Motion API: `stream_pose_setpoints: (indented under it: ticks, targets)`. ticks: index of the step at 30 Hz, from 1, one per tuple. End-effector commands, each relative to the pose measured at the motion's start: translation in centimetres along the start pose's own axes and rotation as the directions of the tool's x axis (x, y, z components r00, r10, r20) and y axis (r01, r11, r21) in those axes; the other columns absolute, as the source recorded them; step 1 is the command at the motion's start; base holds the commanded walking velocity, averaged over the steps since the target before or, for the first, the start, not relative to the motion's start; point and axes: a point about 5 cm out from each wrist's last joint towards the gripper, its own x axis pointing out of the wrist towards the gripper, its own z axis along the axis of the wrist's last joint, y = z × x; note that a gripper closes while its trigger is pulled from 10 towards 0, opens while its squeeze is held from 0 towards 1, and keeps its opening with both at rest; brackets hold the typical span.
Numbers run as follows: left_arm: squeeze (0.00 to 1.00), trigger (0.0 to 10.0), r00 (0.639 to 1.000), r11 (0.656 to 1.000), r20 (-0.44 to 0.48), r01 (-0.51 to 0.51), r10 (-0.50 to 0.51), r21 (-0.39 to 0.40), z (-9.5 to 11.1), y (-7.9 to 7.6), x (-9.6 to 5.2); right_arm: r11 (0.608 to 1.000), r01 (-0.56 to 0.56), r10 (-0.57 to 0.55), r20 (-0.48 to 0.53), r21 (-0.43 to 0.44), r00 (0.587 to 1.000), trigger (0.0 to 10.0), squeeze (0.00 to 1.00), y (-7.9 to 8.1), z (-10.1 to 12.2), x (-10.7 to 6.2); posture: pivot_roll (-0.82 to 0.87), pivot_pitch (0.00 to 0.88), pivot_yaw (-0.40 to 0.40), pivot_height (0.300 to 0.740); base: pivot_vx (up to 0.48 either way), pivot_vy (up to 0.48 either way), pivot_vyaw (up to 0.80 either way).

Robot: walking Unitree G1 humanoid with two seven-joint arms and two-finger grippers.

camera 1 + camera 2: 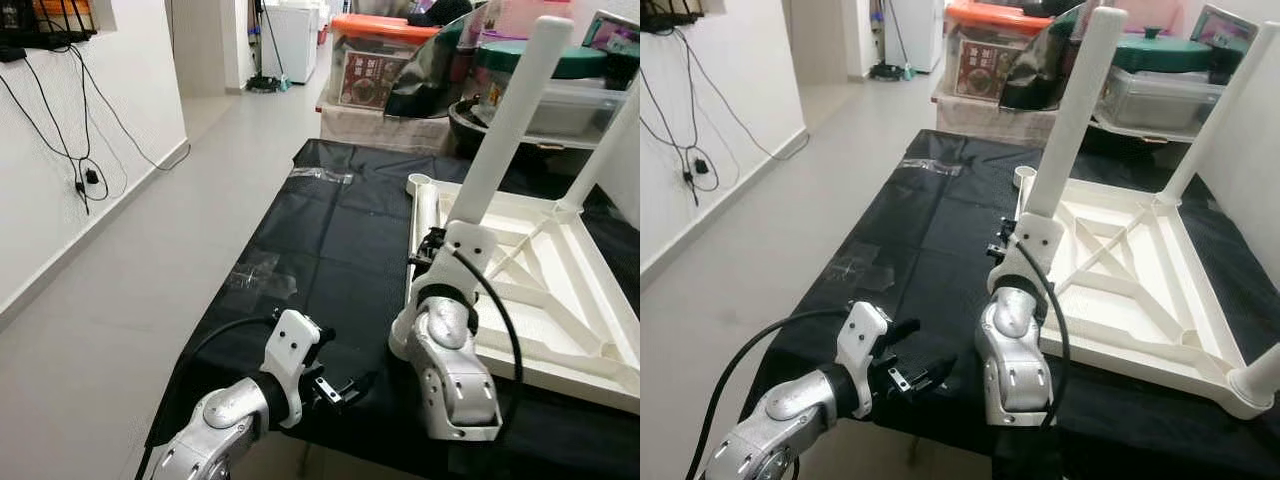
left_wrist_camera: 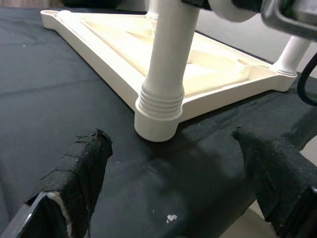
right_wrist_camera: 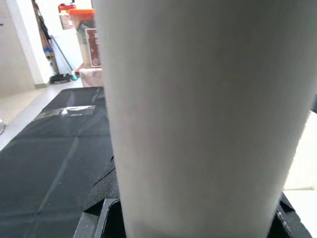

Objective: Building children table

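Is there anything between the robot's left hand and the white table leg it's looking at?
Nothing visible. The left gripper hovers with its jaws open over the black cloth, and the stretch of cloth up to the leg standing in the upturned tabletop's corner socket is bare. The right gripper grips that same leg higher up.

Head stereo pair looks down over black-covered table (image 1: 330, 240); both wrist views sit close on same white leg (image 2: 166, 74).

Black cloth (image 1: 330, 240), storage bins (image 1: 385, 60)
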Motion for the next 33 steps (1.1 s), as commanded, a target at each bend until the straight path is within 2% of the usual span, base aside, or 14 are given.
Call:
stream_pose_setpoints:
  ticks: [1,2,6,7,13,15,17,20,25,26,27,29,30,33]
  targets:
    - [0.0,10.0,1.0,1.0,-0.006,-0.01,0.01,0.001,-0.2,0.2,0.1,0.992,-0.04,0.057,-0.135,0.12,0.989,10.0,0.0,3.0,-1.6,-1.5,0.1,0.0,-0.08,0.74,0.0,0.0,0.0]
    - [0.0,10.0,1.0,1.0,-0.006,-0.009,0.009,0.0,-0.3,0.3,0.1,0.99,-0.065,0.079,-0.12,0.123,0.99,10.0,1.0,2.5,-1.6,-1.3,0.08,0.0,-0.074,0.74,0.0,0.0,0.0]
    - [0.0,10.0,1.0,1.0,-0.008,-0.007,0.007,-0.004,-0.5,0.4,0.3,0.984,-0.117,0.129,-0.088,0.133,0.988,10.0,0.97,1.4,-1.7,-0.9,0.08,0.0,-0.072,0.74,0.0,0.0,0.0]
    - [0.0,10.0,1.0,1.0,-0.009,-0.006,0.006,-0.006,-0.6,0.4,0.4,0.975,-0.184,0.194,-0.072,0.127,0.978,10.0,0.0,1.0,-1.8,-0.7,0.08,0.0,-0.071,0.74,0.0,0.0,0.0]
    - [0.0,10.0,1.0,1.0,-0.011,0.001,-0.001,-0.009,-0.7,0.3,0.6,0.917,-0.369,0.381,-0.057,0.152,0.923,10.0,0.0,-0.3,-2.2,-0.1,0.07,0.0,-0.067,0.74,0.0,0.0,0.0]
    - [0.0,10.0,1.0,1.0,-0.011,0.004,-0.004,-0.011,-0.8,0.4,0.8,0.816,-0.552,0.566,-0.046,0.174,0.823,10.0,0.0,-1.2,-1.8,1.1,0.07,0.0,-0.063,0.74,0.0,0.0,0.0]
    - [0.0,10.0,1.0,1.0,-0.013,0.007,-0.007,-0.012,-0.9,0.4,1.1,0.677,-0.713,0.728,-0.026,0.182,0.685,10.0,0.0,-1.9,-0.7,2.3,0.08,0.0,-0.067,0.74,0.0,0.0,0.0]
    - [0.0,10.0,1.0,1.0,-0.013,0.008,-0.008,-0.012,-1.0,0.5,1.2,0.641,-0.747,0.761,-0.019,0.178,0.648,10.0,0.0,-2.0,-0.3,2.6,0.08,0.0,-0.067,0.74,0.0,0.0,0.0]
    - [0.0,10.0,1.0,1.0,-0.011,0.021,-0.021,-0.007,-1.1,0.4,1.7,0.339,-0.92,0.94,-0.04,0.196,0.338,10.0,0.0,-2.1,0.4,3.4,0.13,0.0,-0.096,0.74,0.0,0.0,0.0]
    - [0.0,10.0,1.0,1.0,-0.011,0.021,-0.021,-0.007,-1.1,0.4,1.7,0.339,-0.92,0.94,-0.04,0.196,0.338,10.0,0.0,-2.1,0.4,3.4,0.13,0.0,-0.096,0.74,0.0,0.0,0.0]
    - [0.0,10.0,1.0,1.0,-0.011,0.021,-0.021,-0.006,-1.1,0.4,1.7,0.289,-0.937,0.957,-0.053,0.197,0.284,10.0,0.0,-2.1,0.3,3.3,0.13,0.0,-0.096,0.74,0.0,0.0,0.0]
    - [0.0,10.0,1.0,1.0,-0.005,0.023,-0.023,-0.008,-1.1,0.4,1.8,0.15,-0.97,0.987,-0.094,0.192,0.134,10.0,0.0,-1.9,-0.1,3.2,0.13,0.0,-0.099,0.74,0.0,0.0,0.0]
    - [0.0,10.0,1.0,1.0,0.001,0.024,-0.024,-0.009,-1.0,0.4,1.7,0.118,-0.974,0.989,-0.111,0.194,0.097,10.0,0.0,-1.7,-0.3,3.4,0.14,0.0,-0.101,0.74,0.0,0.0,0.0]
    - [0.0,10.0,1.0,1.0,0.017,0.018,-0.018,-0.01,-0.9,0.4,1.6,0.086,-0.976,0.99,-0.125,0.201,0.061,10.0,0.0,-1.3,-0.4,3.8,0.14,0.0,-0.1,0.74,0.0,0.0,0.0]
